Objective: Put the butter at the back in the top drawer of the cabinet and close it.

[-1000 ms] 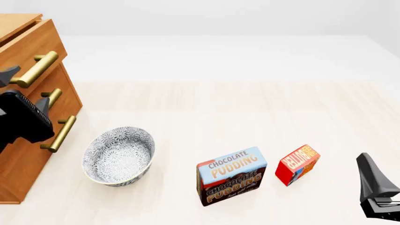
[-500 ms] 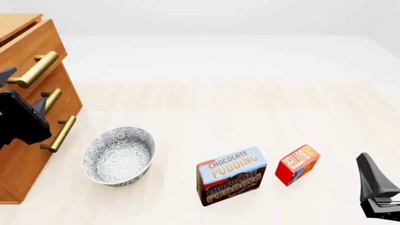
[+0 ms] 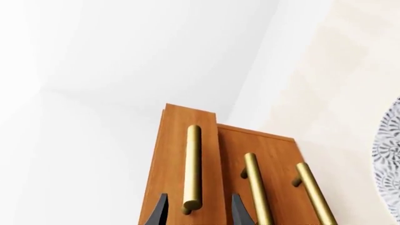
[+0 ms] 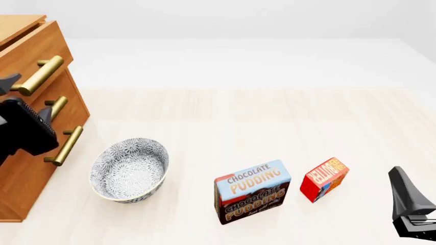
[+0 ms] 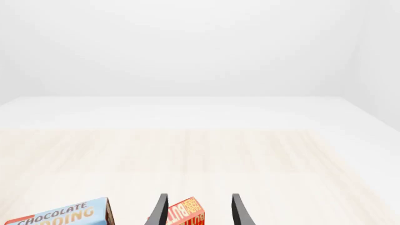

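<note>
— Where is the butter (image 4: 325,179)?
— On the pale wood table (image 4: 272,122), right of the pudding box (image 4: 252,192), just left of the right gripper (image 5: 197,211), whose jaws stand apart.
— Its long axis?
— Slanting away rightward.
— The left gripper (image 3: 197,213)?
— Spread around the top drawer (image 3: 187,159) handle's end. White walls.

Front view overlooks the whole table (image 4: 272,117); wrist views sit close, sharing perhaps its cabinet (image 3: 206,187) and boxes.
</note>
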{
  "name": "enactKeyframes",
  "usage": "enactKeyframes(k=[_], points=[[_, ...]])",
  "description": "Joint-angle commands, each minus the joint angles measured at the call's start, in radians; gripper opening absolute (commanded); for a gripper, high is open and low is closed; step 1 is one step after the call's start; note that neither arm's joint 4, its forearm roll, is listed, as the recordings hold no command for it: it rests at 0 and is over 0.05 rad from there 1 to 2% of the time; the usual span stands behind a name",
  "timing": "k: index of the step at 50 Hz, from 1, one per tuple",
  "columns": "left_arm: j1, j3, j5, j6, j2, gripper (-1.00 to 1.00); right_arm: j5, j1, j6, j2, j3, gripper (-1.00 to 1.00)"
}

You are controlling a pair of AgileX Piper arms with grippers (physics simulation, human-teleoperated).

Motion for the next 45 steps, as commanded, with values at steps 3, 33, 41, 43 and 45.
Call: enactKeyframes(k=[3, 33, 41, 43, 45], points=[[0.008, 0.004, 0.012, 0.000, -0.015, 1.00, 0.000, 0.000, 0.000, 0.000, 0.000, 1.00], [0.020, 0.004, 0.004, -0.001, -0.007, 1.00, 0.000, 0.000, 0.000, 0.000, 0.000, 1.00], [0.021, 0.004, 0.004, -0.001, -0.008, 1.00, 0.000, 0.000, 0.000, 0.000, 0.000, 1.00], [0.019, 0.004, 0.000, 0.000, -0.006, 1.00, 0.000, 0.000, 0.000, 0.000, 0.000, 1.00], [0.019, 0.004, 0.000, -0.001, -0.005, 1.00, 0.000, 0.000, 0.000, 0.000, 0.000, 1.00]])
